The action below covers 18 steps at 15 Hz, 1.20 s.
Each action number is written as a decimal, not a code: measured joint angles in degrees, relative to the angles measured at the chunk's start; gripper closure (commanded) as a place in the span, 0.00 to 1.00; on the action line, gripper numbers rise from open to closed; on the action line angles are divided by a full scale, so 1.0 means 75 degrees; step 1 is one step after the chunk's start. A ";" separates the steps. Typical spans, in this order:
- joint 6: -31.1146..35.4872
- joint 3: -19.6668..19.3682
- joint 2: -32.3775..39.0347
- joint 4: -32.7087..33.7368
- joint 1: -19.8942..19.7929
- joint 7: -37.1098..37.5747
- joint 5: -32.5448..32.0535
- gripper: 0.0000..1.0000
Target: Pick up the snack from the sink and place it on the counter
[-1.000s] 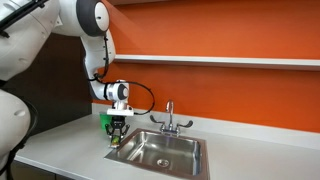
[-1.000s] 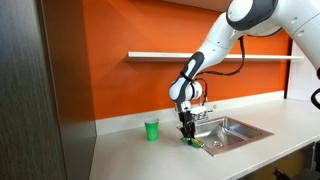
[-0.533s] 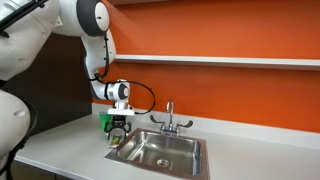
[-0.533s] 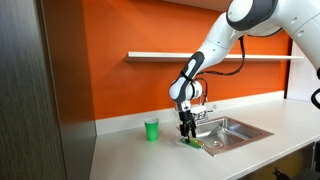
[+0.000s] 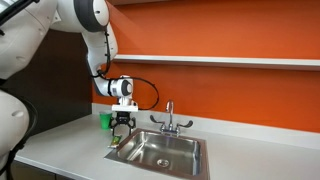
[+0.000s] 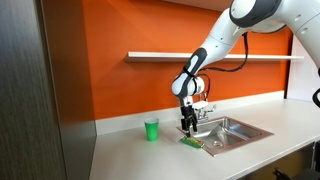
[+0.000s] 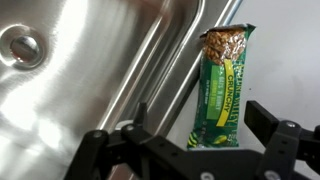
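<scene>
green packet at the basin edge: hazards from this position

steel rim and wrapper lie side by side. in the wrist view the snack point(image 7: 222, 95) lies flat on the counter point(image 7: 290, 50), one long edge just beside the rim of the sink point(image 7: 70, 100). whether it touches or overhangs the rim cannot be told. the gripper point(image 5: 121, 124) hangs above it with its jaws apart and nothing held between them. the fingers point(image 7: 262, 118) stand on either side of the packet's near end.

judged risks:

- a low or sideways exit could let a finger catch the wrapper. cause: the packet lies between the finger lines.
- a nudge toward the basin would likely send it over the rim and down the smooth wall toward the drain point(image 7: 22, 45). cause: little margin between packet and edge.
- a swing toward the wall could strike the green cup point(image 6: 151, 129), which stands near on the same counter.

a straight vertical lift seems the safest move.
</scene>
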 measured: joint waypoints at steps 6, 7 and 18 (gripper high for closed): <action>0.0390 -0.0182 -0.0467 -0.0314 -0.0182 0.0121 0.0029 0.00; 0.0479 -0.0212 -0.0559 -0.0417 -0.0225 0.0160 0.0043 0.00; 0.1698 -0.0622 -0.1400 -0.2049 -0.0905 0.0247 0.0838 0.00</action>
